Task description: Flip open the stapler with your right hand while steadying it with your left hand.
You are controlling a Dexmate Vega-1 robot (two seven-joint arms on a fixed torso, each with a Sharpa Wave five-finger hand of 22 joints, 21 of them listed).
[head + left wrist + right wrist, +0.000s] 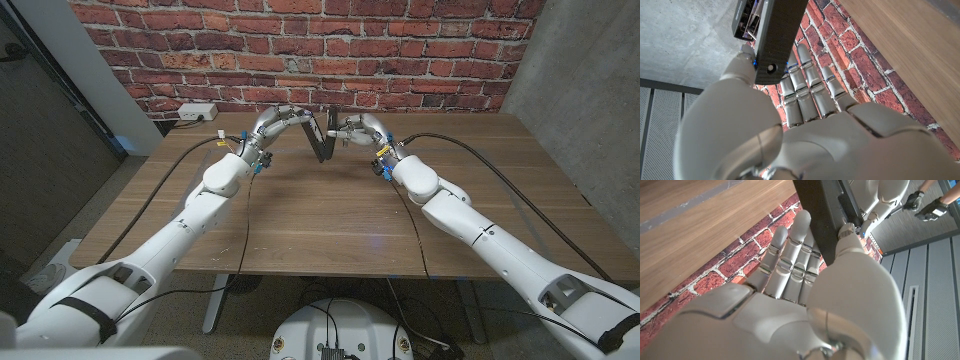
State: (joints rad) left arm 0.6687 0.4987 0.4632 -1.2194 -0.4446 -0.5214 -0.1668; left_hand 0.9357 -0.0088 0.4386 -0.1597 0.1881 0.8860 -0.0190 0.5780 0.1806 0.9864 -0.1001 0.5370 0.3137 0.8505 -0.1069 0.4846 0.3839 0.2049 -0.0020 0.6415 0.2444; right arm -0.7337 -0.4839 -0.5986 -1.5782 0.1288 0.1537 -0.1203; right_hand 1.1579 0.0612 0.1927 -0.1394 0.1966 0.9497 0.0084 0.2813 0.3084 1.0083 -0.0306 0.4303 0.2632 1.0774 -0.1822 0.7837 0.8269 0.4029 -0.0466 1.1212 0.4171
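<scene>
While the stapler [323,138] is hanging above the bench [330,215] at the upper middle of the frame, both hands are meeting on it. The left hand [292,120] is gripping one side, its fingers [805,87] clamped along the dark body. The right hand [352,126] is holding the other part, fingers [790,255] pressed against it. Judging by this, the left should be keeping firm and motionless while the right is swinging its part away slowly, avoiding any twist.

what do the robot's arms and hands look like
Both arms are glossy white rounded shells with black bands at the joints and black cables trailing along them. The left hand and right hand are pale grey-white, with segmented fingers and small blue fittings at the wrists.
</scene>
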